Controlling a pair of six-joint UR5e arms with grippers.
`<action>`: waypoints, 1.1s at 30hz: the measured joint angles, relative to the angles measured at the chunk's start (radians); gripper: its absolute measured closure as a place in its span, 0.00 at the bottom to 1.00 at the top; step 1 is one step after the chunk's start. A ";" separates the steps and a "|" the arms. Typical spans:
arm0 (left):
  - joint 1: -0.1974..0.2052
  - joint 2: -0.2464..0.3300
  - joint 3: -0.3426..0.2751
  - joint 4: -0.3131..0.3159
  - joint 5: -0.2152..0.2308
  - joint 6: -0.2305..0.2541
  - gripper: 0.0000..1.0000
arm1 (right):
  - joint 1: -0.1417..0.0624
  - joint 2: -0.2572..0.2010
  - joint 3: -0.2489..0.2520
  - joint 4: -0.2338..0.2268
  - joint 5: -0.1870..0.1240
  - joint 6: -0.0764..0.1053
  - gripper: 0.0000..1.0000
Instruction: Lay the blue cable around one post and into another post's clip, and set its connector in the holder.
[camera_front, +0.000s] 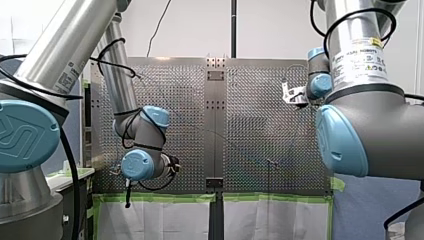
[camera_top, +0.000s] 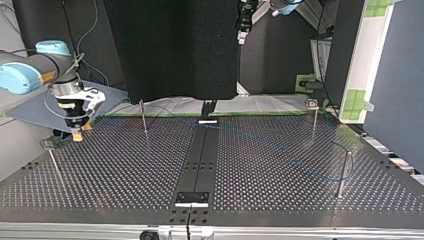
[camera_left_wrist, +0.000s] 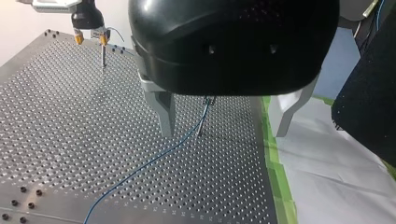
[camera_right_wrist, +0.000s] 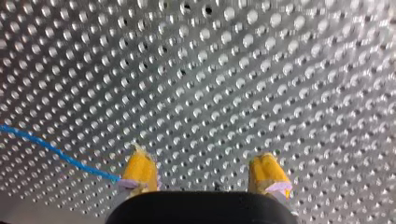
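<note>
Mostly flat on the perforated table (camera_left_wrist: 60, 121), the blue cable (camera_left_wrist: 149, 163) runs as one long diagonal in the left wrist view. It goes from the table's middle seam up to a thin post (camera_left_wrist: 201, 123) ahead of my left gripper (camera_left_wrist: 223, 133), whose metal fingers stand wide apart around nothing. The right wrist view shows a stretch of cable reaching the outer side of one yellow pad (camera_right_wrist: 140, 171) of my right gripper (camera_right_wrist: 201, 161), its jaws also apart. The top view places that gripper low over the table, near a clip-topped post (camera_top: 54, 165).

Left gripper (camera_left_wrist: 223, 132) spread wide, right gripper (camera_right_wrist: 203, 175) parted — pointing down
</note>
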 joint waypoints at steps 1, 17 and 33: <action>-0.001 0.000 0.000 0.005 0.001 -0.001 0.00 | 0.006 -0.001 0.004 -0.001 0.006 0.000 0.00; 0.002 0.036 0.080 0.035 -0.022 -0.038 0.00 | 0.138 -0.004 0.132 -0.104 0.070 0.011 0.00; 0.012 0.171 0.096 -0.082 -0.043 0.037 0.00 | 0.281 -0.003 0.245 -0.232 0.209 0.143 0.00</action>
